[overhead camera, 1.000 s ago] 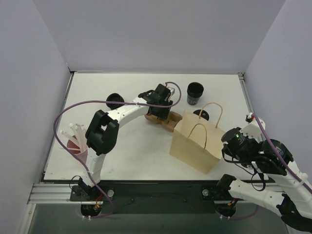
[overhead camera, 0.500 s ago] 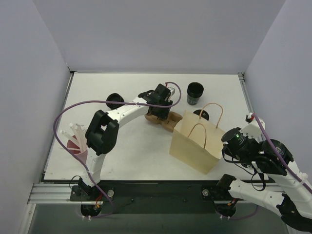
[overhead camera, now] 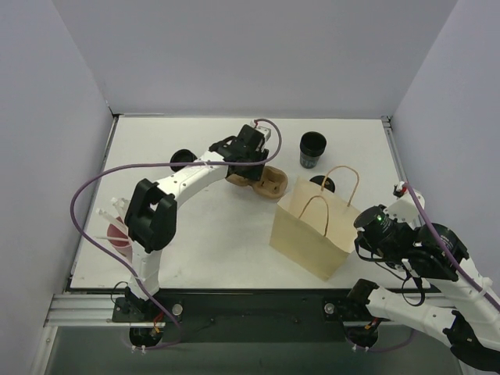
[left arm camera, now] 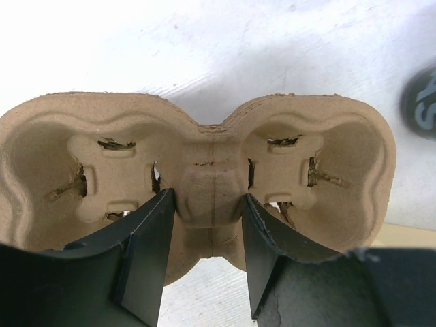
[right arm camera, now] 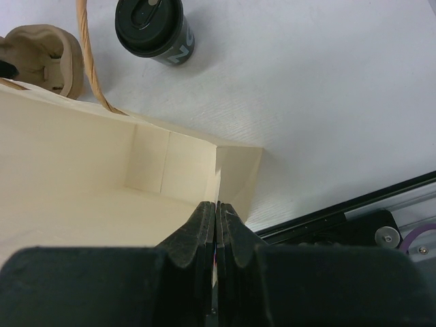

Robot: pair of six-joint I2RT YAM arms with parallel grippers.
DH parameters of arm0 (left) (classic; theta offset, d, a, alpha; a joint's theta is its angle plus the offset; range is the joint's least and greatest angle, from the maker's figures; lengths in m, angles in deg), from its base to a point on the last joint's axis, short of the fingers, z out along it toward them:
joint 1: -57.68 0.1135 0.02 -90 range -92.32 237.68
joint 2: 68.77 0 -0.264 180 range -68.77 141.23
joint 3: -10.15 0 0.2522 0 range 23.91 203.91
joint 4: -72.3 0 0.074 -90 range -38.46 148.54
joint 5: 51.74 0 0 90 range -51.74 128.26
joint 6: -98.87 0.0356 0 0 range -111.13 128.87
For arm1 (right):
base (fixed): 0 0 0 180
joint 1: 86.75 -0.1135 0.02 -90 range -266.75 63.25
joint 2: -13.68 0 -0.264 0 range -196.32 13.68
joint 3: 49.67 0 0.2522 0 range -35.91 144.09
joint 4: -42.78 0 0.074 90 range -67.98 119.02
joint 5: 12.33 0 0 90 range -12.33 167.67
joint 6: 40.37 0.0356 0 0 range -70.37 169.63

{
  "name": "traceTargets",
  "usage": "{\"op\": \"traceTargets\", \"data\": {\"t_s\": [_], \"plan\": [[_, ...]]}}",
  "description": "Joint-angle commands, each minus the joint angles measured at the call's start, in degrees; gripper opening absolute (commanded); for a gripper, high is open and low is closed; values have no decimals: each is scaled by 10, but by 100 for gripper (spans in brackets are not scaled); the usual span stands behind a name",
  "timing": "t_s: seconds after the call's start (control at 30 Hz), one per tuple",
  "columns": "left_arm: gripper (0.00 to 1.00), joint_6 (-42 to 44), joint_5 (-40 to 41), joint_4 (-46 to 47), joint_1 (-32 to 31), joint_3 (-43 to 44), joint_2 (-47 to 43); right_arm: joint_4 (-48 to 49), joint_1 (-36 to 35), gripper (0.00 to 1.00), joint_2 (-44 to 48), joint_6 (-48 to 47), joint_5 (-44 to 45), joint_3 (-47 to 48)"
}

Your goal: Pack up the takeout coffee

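White tabletop (overhead camera: 234,242), pale grey walls (overhead camera: 250,55); left gripper (left arm camera: 208,204) grasps the pulp carrier (left arm camera: 340,150) centrally. Right gripper (right arm camera: 216,208) is clamped on the paper bag (right arm camera: 82,163) rim.

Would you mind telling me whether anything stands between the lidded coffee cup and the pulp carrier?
Nothing visible does: bare table lies between the lidded coffee cup and the pulp carrier, both beyond the paper bag; its handle merely crosses the right wrist view.
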Motion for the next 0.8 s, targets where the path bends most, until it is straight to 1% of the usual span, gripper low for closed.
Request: {"op": "traceTargets", "data": {"t_s": [0.0,0.1,0.17,0.3,0.63,0.77], "plan": [[52,-3,-11,-1,11,25,-3,-75,3,1,-5,3,2,-5],[52,3,-15,-3,17,38,1,-72,3,1,-9,3,2,-6],[55,4,-18,-8,18,46,4,-71,3,1,-9,2,1,-6],[56,5,-24,-17,21,62,9,-70,3,1,-10,1,3,-5],[56,7,-22,-16,20,43,9,-69,3,1,-10,-5,4,-2],[61,7,-17,-8,20,26,14,-69,3,1,-9,-6,4,-5]]}}
